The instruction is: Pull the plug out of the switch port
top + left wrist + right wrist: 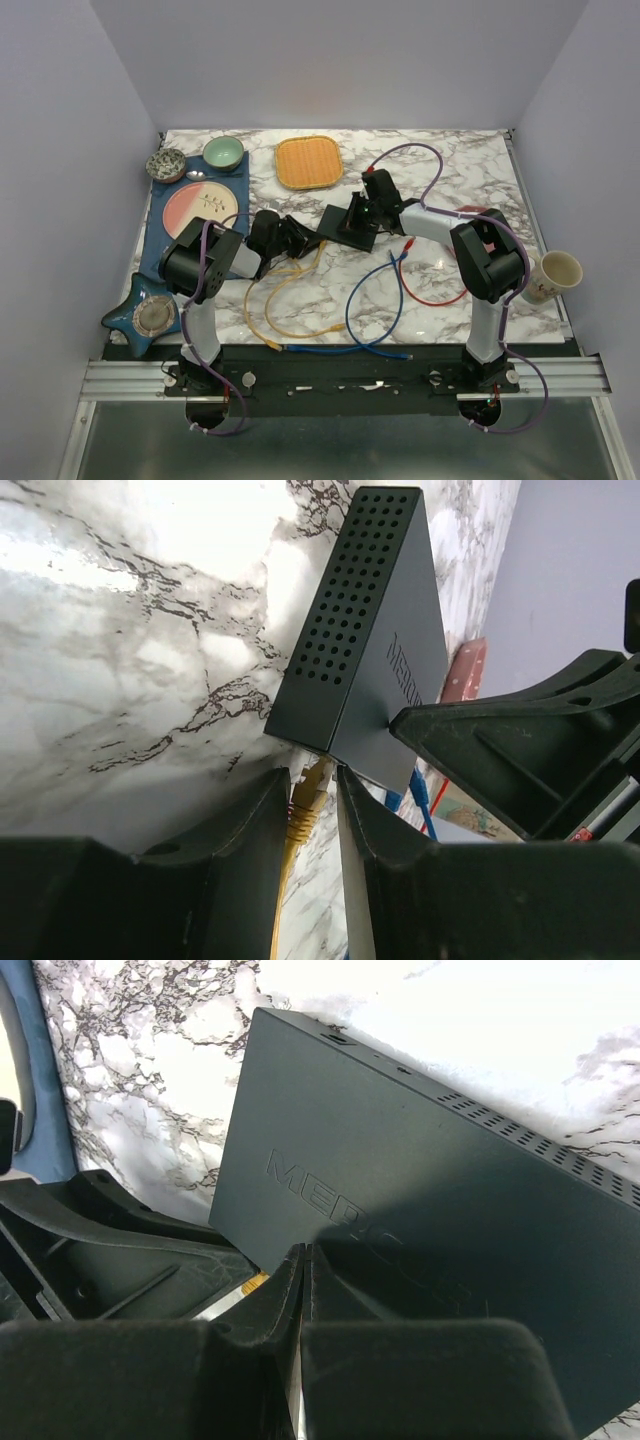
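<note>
Two arms meet near the middle of the marble table [470, 170], one on each side of the switch [400, 1150]. That flat black box lies at a slant to the table edge, roughly centred, with its perforated side wall turned toward the left arm. The right gripper [303, 1260] comes at it from the far right. Its fingers are pressed together with only a hairline between them, and their tips rest on the box's top face near the lettering.

The left gripper [313, 777] reaches in from the other side (low, almost skimming the marble). Its fingers [250, 825] stand a little over a plug's width apart and are closing on both sides of the yellow plug [316, 785]. The plug's nose meets the lower edge of the switch and looks seated in its socket. A yellow cable [284, 900] runs back from the plug between the fingers and loops toward the near edge.

A blue cable [330, 349] and a red cable [435, 302] lie loose on the marble to the right of it. Behind the switch sits a woven yellow mat [309, 162], and a cup [557, 272] stands at the right rim.
</note>
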